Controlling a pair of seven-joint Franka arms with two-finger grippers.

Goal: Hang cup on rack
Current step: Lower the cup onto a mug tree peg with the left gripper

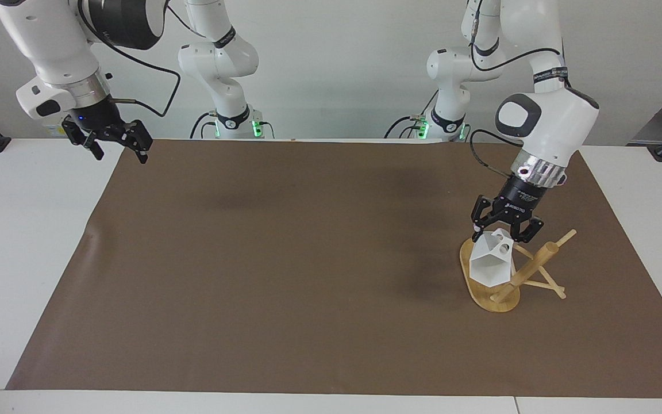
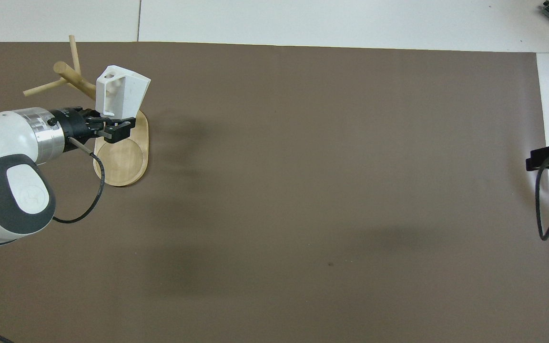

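My left gripper [image 1: 502, 234] is clamped on the cup [image 1: 491, 264], fingertips pinched on its upper edge by the handle, tbh the exact contact spot is hidden under my own links. Cup hangs tilted, mouth facing away from the robots, right over the rack [image 1: 512, 273], which stands upright on its flat base. Can't tell if the cup touches a peg or the base, the white body covers that bit. In the overhead view my wrist blocks part of the oval base.

Around me: mat edge is near on the left arm's side, tons of open brown mat [image 1: 285, 259] toward the right arm's end.

Right gripper [image 1: 117, 145] w/ fingers apart, waiting up over the mat's side edge; overhead view cuts it off at the frame edge. White table [image 1: 20, 241] under the mat, plain wall by the arm bases.
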